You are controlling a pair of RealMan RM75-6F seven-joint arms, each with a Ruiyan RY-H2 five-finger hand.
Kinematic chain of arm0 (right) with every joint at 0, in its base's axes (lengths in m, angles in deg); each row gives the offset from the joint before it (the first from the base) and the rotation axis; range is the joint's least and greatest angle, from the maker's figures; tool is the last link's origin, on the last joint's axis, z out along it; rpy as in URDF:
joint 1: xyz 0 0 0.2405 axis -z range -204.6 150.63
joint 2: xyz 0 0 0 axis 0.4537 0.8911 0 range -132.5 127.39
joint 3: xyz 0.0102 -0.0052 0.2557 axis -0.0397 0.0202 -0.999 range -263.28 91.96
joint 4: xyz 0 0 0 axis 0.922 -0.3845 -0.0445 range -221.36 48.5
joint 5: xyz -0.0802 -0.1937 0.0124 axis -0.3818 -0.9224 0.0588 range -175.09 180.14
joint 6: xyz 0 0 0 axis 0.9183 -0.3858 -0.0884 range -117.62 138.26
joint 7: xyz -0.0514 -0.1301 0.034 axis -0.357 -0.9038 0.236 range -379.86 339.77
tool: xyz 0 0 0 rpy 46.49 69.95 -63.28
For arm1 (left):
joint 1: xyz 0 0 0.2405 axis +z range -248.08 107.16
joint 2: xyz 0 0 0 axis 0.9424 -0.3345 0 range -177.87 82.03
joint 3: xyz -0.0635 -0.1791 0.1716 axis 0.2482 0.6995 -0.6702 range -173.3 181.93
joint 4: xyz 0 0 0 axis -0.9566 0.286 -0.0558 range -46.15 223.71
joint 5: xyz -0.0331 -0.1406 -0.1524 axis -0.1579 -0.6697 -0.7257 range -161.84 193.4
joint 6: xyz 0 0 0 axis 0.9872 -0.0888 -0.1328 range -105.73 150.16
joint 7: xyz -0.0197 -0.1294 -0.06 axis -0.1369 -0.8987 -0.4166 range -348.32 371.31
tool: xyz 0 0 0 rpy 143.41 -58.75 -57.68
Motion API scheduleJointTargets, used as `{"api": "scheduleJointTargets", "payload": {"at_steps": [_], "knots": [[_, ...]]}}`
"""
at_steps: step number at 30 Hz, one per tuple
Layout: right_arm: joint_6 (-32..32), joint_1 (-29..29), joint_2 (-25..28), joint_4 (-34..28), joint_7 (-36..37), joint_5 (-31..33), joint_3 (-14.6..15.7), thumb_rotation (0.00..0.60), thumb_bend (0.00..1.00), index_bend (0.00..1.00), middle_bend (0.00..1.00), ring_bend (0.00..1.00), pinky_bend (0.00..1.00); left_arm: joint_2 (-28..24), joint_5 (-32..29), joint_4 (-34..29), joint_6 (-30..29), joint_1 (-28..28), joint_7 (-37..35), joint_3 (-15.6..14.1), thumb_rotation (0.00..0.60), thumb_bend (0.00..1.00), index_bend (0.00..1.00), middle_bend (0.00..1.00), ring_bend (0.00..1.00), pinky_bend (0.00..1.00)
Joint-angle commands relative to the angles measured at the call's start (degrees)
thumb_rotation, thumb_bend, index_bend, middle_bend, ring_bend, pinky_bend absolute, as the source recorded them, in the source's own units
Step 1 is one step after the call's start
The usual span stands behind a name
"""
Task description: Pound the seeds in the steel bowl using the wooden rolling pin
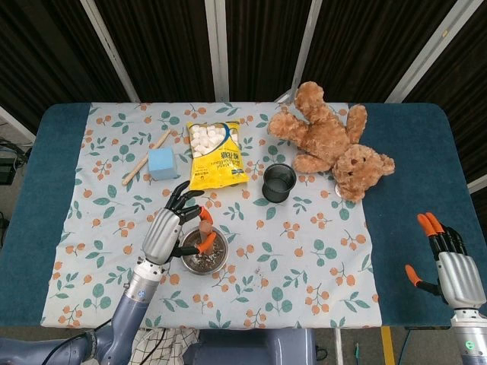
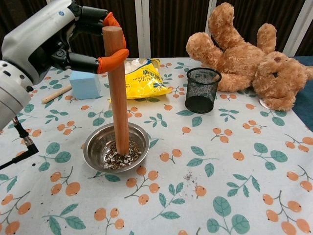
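Chest view puts the left hand point(image 2: 54, 41) high at the left edge, its orange-tipped fingers point(image 2: 113, 55) wrapped around the top of the wooden rolling pin point(image 2: 117, 93). That pin stands nearly upright, leaning a touch, with its lower end down among the seeds point(image 2: 120, 159) in the steel bowl point(image 2: 93, 147). I can't tell from here whether the end is pressing on the bowl's bottom or just above it. The bowl sits on the floral tablecloth point(image 2: 234, 186) near the front left, and a few stray seed bits point(image 2: 191, 178) lie on the cloth to its right.

Behind the hand there is a light blue block point(image 2: 84, 84) with a thin wooden stick point(image 2: 55, 94) lying just beside it on the left. Further right, a yellow bag of marshmallows point(image 2: 142, 78) lies flat, then a black mesh cup point(image 2: 202, 90) stands upright, well apart from the bowl. A brown teddy bear point(image 2: 244, 56) sprawls on its back at the far right, its head towards the table edge.

From the head view, the right hand point(image 1: 453, 266) hangs off at the right, over the bare blue table point(image 1: 411, 266) beyond the cloth, far from everything. Its fingers are spread apart and it has hold of nothing.
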Motion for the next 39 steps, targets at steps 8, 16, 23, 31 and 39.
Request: {"api": "scheduleJointTargets", "payload": {"at_steps": [8, 16, 23, 31, 39], "knots": [[-0.1, 0.0, -0.1, 0.0, -0.2, 0.2, 0.0, 0.600, 0.36, 0.00, 0.00, 0.00, 0.00, 0.6, 1.5, 4.7, -0.3, 0.3, -3.1, -1.7, 0.600, 0.99, 0.60, 0.71, 0.20, 0.07], [-0.1, -0.1, -0.2, -0.1, -0.4, 0.2, -0.1, 0.600, 0.36, 0.00, 0.00, 0.00, 0.00, 0.9, 2.1, 6.5, -0.7, 0.7, -4.4, -2.4, 0.600, 0.99, 0.60, 0.71, 0.20, 0.07], [0.0, 0.0, -0.1, -0.1, -0.3, 0.2, -0.1, 0.600, 0.36, 0.00, 0.00, 0.00, 0.00, 1.0, 2.6, 6.1, -1.1, 0.6, -4.8, -2.2, 0.600, 0.99, 0.60, 0.71, 0.20, 0.07], [0.0, 0.0, -0.1, -0.2, -0.2, 0.2, -0.1, 0.600, 0.36, 0.00, 0.00, 0.00, 0.00, -0.1, 4.3, 2.3, -1.5, -0.5, -3.1, -0.9, 0.600, 0.99, 0.60, 0.71, 0.20, 0.07], [-0.1, -0.1, -0.1, -0.1, -0.1, 0.1, -0.1, 0.600, 0.36, 0.00, 0.00, 0.00, 0.00, -0.7, 4.0, 1.1, -1.2, -0.5, -2.0, -0.6, 0.600, 0.99, 0.60, 0.71, 0.20, 0.08]]}}
